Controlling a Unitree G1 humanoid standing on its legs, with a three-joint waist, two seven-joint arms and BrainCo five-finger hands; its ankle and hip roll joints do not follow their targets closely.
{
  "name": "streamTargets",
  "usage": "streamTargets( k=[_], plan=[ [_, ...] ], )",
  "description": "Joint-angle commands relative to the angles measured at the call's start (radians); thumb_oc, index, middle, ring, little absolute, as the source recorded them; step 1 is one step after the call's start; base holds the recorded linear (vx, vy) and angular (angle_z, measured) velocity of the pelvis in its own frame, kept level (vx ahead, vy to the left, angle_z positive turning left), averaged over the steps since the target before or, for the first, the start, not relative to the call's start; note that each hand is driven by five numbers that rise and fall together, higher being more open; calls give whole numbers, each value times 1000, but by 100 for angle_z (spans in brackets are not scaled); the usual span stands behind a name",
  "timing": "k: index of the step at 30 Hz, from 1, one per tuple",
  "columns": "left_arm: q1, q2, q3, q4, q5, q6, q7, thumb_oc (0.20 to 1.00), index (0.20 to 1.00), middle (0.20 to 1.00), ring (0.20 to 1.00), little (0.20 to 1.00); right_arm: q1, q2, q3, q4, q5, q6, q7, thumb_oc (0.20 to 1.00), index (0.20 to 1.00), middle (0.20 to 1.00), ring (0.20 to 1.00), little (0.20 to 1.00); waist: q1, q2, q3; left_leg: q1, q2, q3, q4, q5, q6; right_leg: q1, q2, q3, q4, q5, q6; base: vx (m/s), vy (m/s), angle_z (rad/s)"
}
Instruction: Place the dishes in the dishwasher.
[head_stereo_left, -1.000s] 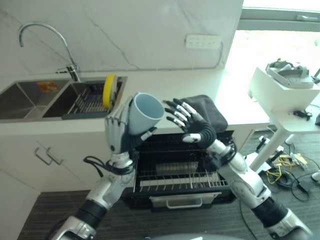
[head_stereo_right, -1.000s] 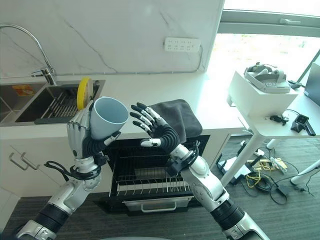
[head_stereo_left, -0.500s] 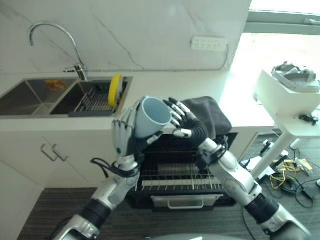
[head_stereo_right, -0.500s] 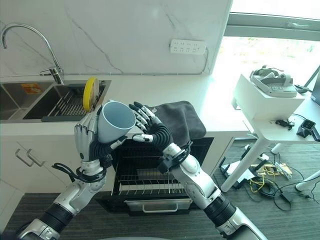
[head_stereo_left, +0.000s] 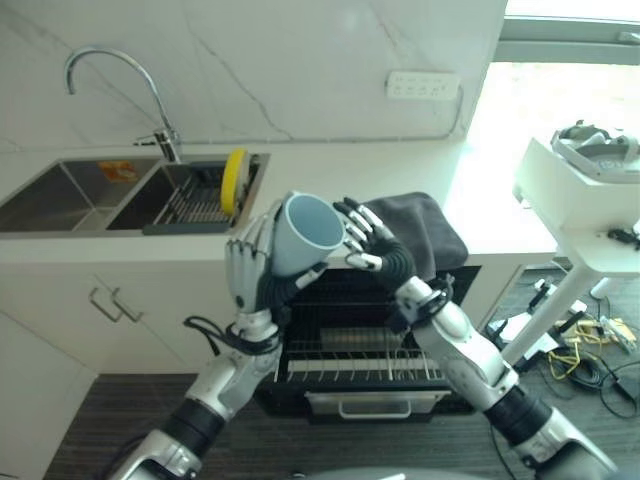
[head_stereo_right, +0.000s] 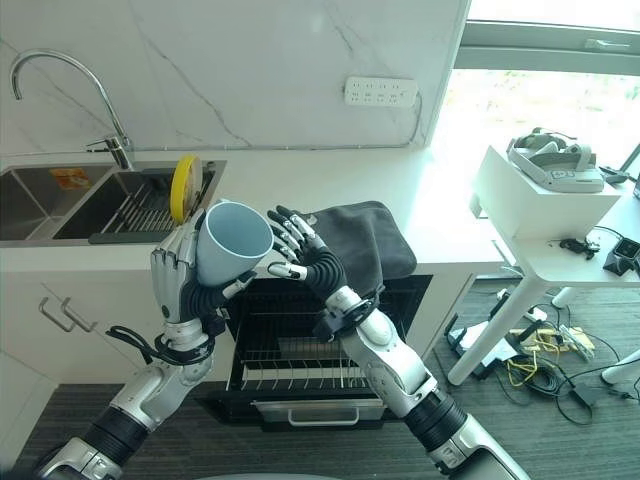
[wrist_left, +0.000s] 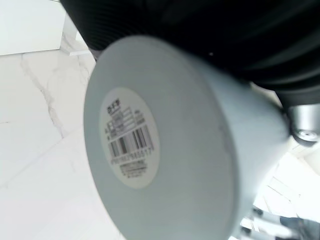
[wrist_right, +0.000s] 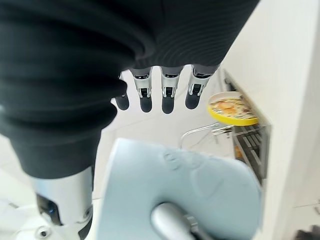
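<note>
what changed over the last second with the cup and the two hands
The right hand moved in from a gap beside the cup until its straight fingers reached the rim; it has not gripped. The left hand kept its hold on the cup, upright above the open dishwasher. The yellow plate in the sink rack and the dark cloth on the counter stayed put.

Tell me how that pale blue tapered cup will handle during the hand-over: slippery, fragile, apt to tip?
The pale blue tapered cup looks smooth and glazed, so probably slippery under the fingertips. It narrows towards its base, so it could slide out of the left hand curled round it. It seems rigid, perhaps ceramic, and would likely chip if dropped on the open dishwasher's wire rack. The right hand is spread beside its rim.
</note>
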Motion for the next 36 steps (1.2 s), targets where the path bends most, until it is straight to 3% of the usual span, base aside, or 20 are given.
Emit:
streamTargets(
  k=[1,21,36],
  plan=[
    [-153,14,-46,1,9,-15,-3,200,200,200,200,200,-125,40,-21,-24,18,-24,13,1000,1000,1000,1000,1000,37,-16,34,26,19,-50,51,-89,-17,-14,-35,-19,74,-66,-1,0,0,0],
    [-186,26,-82,-38,-7,8,-73,200,200,200,200,200,-185,60,13,-12,15,27,24,1000,1000,1000,1000,1000,54,-16,38,20,13,-61,59,-93,-12,-15,-40,-27,85,-69,0,0,0,0],
    [-186,0,-127,62,25,-16,-35,200,200,200,200,200,-221,85,40,-11,7,42,10,1000,1000,1000,1000,1000,62,-18,42,19,9,-62,66,-99,-8,-18,-41,-26,94,-72,-1,6,0,2]
  ],
)
